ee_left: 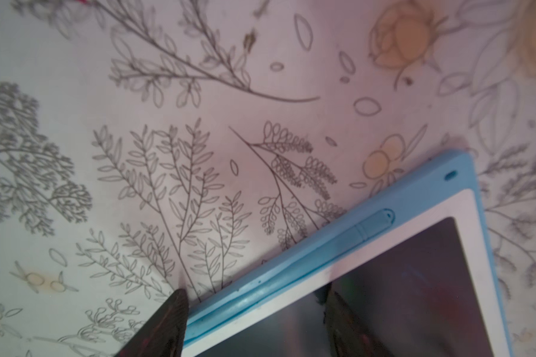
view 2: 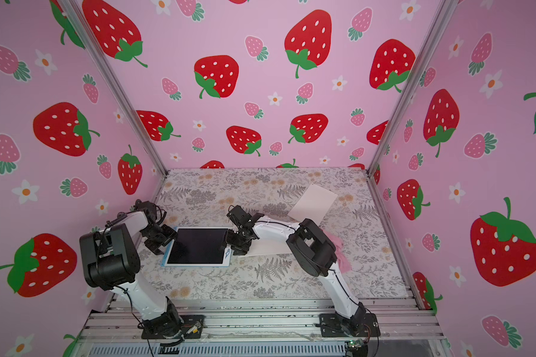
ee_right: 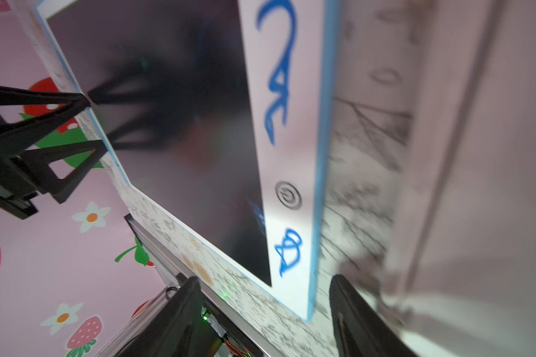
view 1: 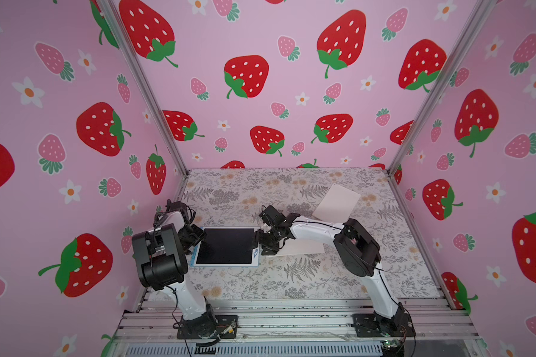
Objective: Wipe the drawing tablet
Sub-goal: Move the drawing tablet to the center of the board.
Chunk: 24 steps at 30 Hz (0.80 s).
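The drawing tablet (view 1: 225, 245) lies lengthwise across lower mid-frame, between the spread, empty left end effector (view 1: 195, 243) and right end effector (view 1: 262, 244). The pink cloth (view 2: 338, 250) sits farther right, nearer the right one.

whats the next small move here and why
Likely swing the right end effector to the cloth: it and the left end effector sit open and empty at opposite edges of the tablet, and blue scribbles mark its bezel.
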Each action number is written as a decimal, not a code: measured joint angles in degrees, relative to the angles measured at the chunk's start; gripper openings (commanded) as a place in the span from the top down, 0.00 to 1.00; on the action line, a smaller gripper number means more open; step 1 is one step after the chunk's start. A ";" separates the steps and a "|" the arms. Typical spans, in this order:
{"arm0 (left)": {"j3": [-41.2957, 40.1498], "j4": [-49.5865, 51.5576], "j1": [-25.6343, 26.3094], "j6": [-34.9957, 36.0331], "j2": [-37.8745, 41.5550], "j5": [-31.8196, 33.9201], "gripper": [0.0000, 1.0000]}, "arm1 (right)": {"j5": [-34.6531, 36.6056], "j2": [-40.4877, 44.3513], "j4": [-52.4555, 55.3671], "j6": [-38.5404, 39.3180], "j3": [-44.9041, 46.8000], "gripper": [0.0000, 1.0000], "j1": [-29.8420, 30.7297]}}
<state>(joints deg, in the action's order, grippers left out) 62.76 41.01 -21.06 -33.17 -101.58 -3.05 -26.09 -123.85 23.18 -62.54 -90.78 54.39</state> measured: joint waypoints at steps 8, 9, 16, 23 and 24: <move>0.72 2.08 0.07 0.42 0.02 -0.07 0.30 | 4.96 13.44 -3.39 -2.89 20.24 0.31 0.00; 0.85 2.12 0.07 0.44 0.02 -0.07 0.30 | 5.38 13.81 -4.31 -3.34 21.57 0.31 -0.17; 1.05 2.64 0.07 0.46 0.17 -0.11 0.30 | 7.98 12.33 -7.58 -1.90 21.90 0.32 -2.99; 1.05 2.84 0.07 0.63 0.94 -0.17 0.30 | 9.77 12.07 -6.58 1.07 20.85 0.32 -9.44; 1.05 2.89 0.07 0.66 0.94 -0.17 0.30 | 10.40 12.55 -6.01 1.29 20.96 0.33 -9.84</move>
<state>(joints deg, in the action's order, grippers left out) 63.81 43.90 -20.99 -32.51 -100.64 -3.22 -15.68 -111.31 17.17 -61.25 -69.82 44.56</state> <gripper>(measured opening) 0.704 0.678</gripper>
